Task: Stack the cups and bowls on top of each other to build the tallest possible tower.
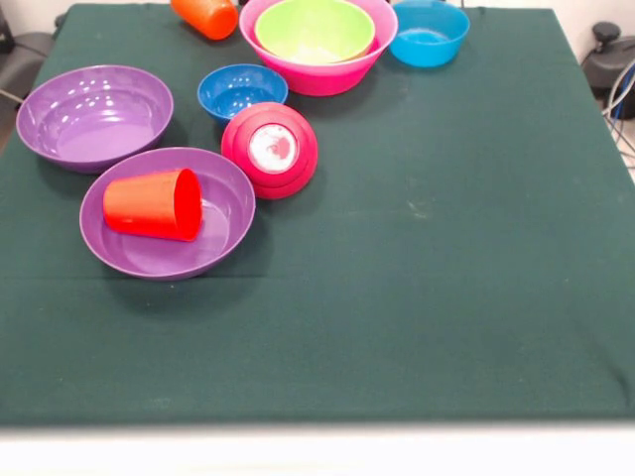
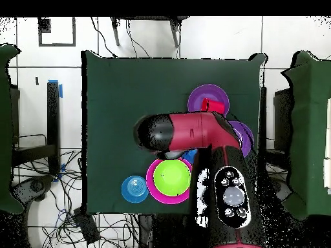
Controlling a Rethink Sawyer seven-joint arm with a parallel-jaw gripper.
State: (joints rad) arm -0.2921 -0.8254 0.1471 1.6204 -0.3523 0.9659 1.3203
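1. The table [image 1: 446, 297], covered in dark green cloth, carries all the cups and bowls toward its left side and far edge in the front view; nothing is stacked into a tower.
2. A purple bowl [image 1: 213, 233] stands nearest the camera, upright. A red cup [image 1: 154, 204] lies on its side inside it, mouth facing the picture's right.
3. A second purple bowl [image 1: 94, 114] stands upright behind and to the left of the first, just beside it.
4. A small crimson bowl [image 1: 270, 149] rests tilted on its side, its base turned to the camera, touching or nearly touching the nearer purple bowl's rim.
5. A small dark blue bowl [image 1: 241, 91] stands upright just behind the crimson one.
6. A big pink bowl [image 1: 322, 71] stands at the far edge with a lime green bowl [image 1: 316, 28] nested inside it.
7. A light blue bowl [image 1: 429, 32] stands just right of the pink one.
8. An orange cup [image 1: 205, 15] lies on its side at the top edge, left of the pink bowl.
9. In the overhead view the red and black arm [image 2: 194, 132] reaches over the bowls. The gripper is hidden beneath the arm, so I cannot tell the state of its claw.
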